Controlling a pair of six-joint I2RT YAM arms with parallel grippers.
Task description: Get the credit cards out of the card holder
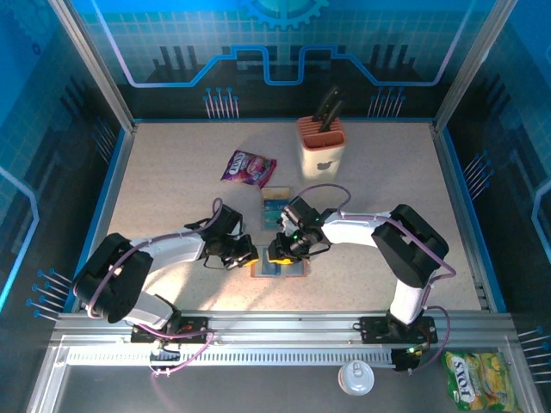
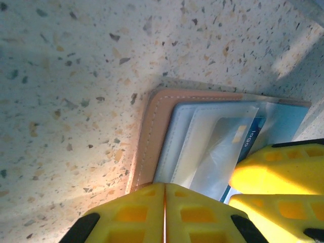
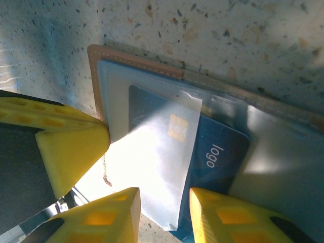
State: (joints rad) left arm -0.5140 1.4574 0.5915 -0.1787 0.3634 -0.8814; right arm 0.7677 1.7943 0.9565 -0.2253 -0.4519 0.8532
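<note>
Left hand (image 2: 165,202), shut, sits at the open card holder (image 2: 152,131) on the table (image 2: 76,76). Right hand (image 3: 164,205), half open, straddles the blue card (image 3: 223,147). Closing may catch the clear sleeve (image 3: 157,162) too, dragging the holder.

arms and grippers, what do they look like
Both the left arm and the right arm have white shells, black joints and a lilac cable looping alongside. The left gripper and right gripper have blocky yellow fingers with square recesses.
</note>
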